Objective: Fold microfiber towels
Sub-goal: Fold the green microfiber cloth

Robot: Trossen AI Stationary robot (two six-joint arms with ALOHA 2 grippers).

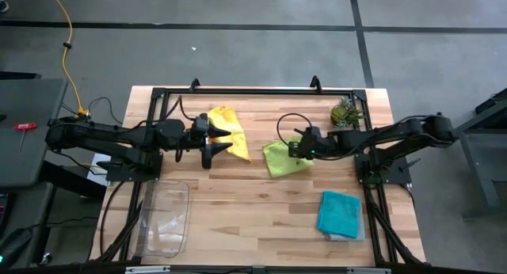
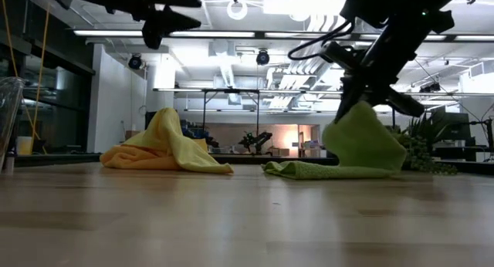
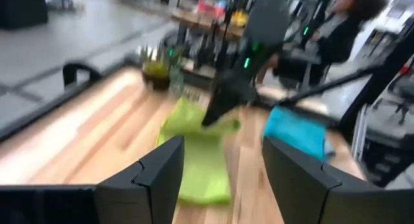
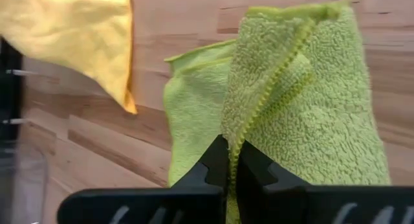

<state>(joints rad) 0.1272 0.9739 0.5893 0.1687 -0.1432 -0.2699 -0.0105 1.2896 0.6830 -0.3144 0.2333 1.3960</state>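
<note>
Where the high view looks straight down: left gripper [image 1: 226, 139] above the table [image 1: 253, 218], fingers spread, nothing between them, yellow towel [image 1: 226, 125] just beside and partly under the fingertips; right gripper [image 1: 291, 150] with fingers pressed together on an edge of the lime green towel [image 1: 282, 159], which spreads out below the tips; teal blue towel [image 1: 341, 212] folded on a grey towel [image 1: 354, 234], well apart from both sets of fingers; clear plastic tray [image 1: 166, 218] on the left arm's side, small spiky green plant [image 1: 345, 112] close behind the right arm

Low view next: left gripper [image 2: 171, 20] high over the table, tips apart, clear of the yellow towel [image 2: 166, 147] heaped below with an orange towel [image 2: 123, 157] under it; right gripper [image 2: 351, 97] pinching the lime green towel [image 2: 363, 140], one part lifted to the fingertips, the rest trailing flat on the wood

Left wrist view: own fingers [image 3: 162, 172] wide apart, lime green towel [image 3: 197, 153] beyond the gap, hanging from the other arm's tips; teal blue towel [image 3: 294, 130] farther off; a person seated in the room behind

Right wrist view: fingers [image 4: 217, 166] closed tight on a stitched hem of the lime green towel [image 4: 304, 101], cloth draped forward from the tips; yellow towel [image 4: 84, 33] lying apart, off to one side
</note>
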